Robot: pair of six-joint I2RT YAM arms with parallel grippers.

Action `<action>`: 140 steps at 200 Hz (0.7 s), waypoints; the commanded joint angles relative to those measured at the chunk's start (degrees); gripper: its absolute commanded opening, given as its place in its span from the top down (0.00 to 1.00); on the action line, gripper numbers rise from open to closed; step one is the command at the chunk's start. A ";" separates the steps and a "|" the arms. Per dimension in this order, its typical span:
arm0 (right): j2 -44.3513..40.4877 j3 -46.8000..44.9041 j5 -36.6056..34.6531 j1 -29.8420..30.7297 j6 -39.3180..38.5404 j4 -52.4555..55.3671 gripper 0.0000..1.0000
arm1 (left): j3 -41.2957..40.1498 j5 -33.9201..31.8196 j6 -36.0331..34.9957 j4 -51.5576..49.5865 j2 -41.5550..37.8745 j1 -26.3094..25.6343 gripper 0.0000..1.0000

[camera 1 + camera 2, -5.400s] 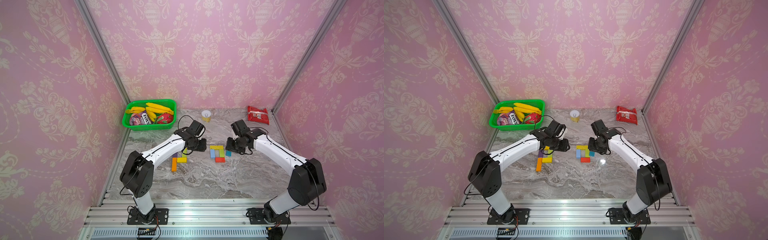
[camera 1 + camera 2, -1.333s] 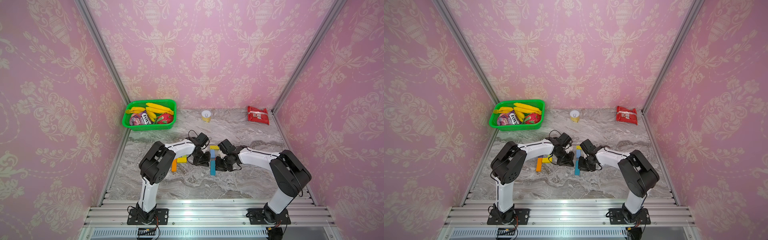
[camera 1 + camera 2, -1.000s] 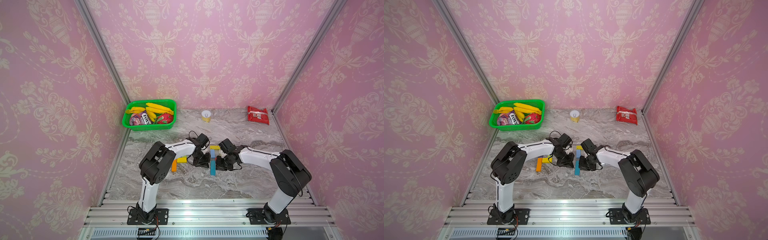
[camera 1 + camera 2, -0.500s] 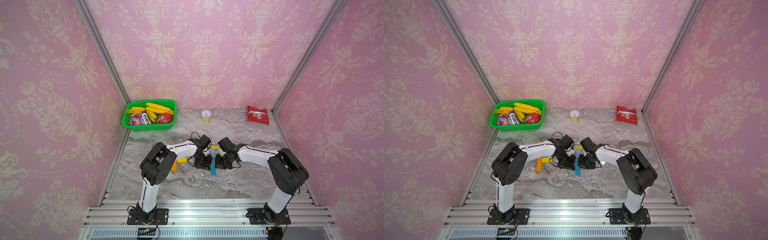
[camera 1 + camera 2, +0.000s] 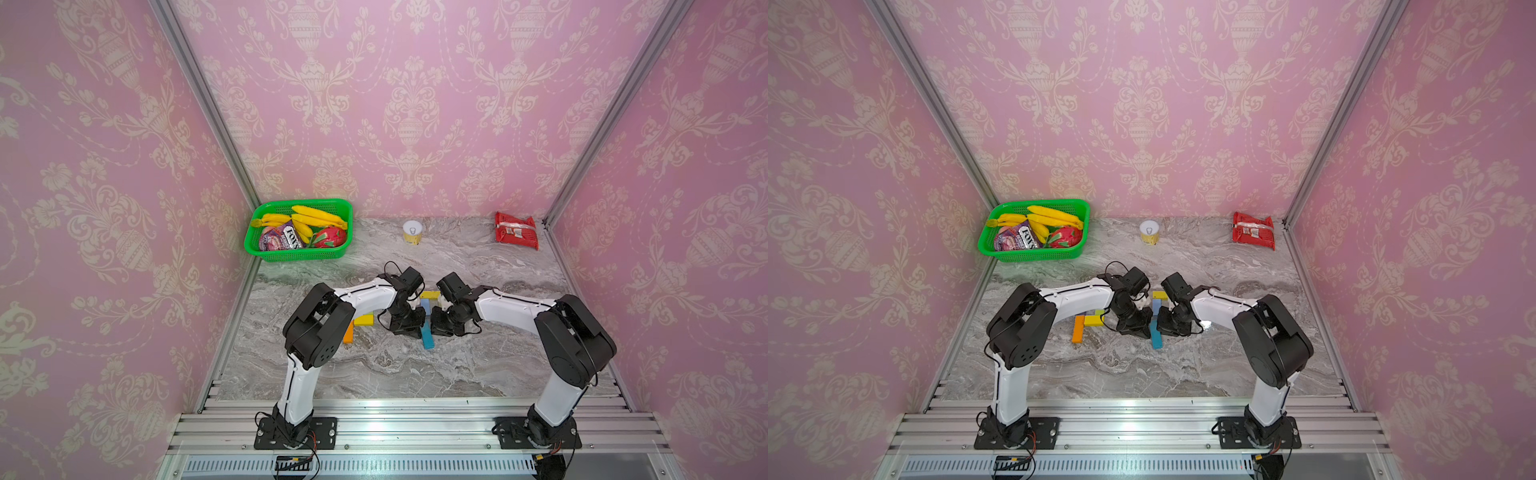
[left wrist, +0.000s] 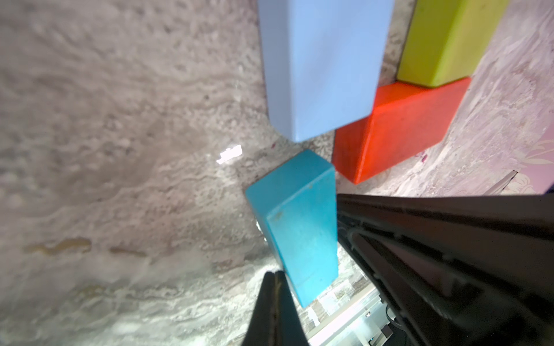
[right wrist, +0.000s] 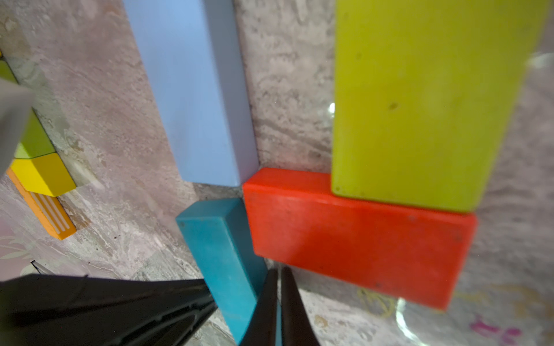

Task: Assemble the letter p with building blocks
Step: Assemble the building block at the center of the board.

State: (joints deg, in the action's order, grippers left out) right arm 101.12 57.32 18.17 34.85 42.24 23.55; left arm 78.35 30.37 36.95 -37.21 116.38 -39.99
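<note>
Flanking the teal block (image 6: 296, 227), the left fingers (image 6: 273, 290) and right fingers (image 7: 280, 296) were both clenched with nothing gripped, one pair just beside each long side of the bar. Beyond the fingertips, the teal block's far end lay just beside the red block (image 7: 353, 239) and just short of the light blue block (image 7: 195, 90). A lime green block (image 7: 419, 102) butted the red block's far edge. All were plain, flat, matte bars lying on the marbled bench (image 6: 120, 149). A yellow block (image 7: 42, 173) and an orange block (image 7: 48, 212) lay apart, outside the left fingers.
</note>
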 commanded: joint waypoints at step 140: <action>-0.77 1.27 -2.60 0.13 -0.47 3.96 0.90 | -0.05 -1.25 -0.84 0.02 -0.98 0.43 1.00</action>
State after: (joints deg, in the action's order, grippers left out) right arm 101.12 57.91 17.21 34.85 42.22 25.32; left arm 79.42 30.26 36.95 -37.41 117.12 -39.88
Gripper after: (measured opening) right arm 0.095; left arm 0.047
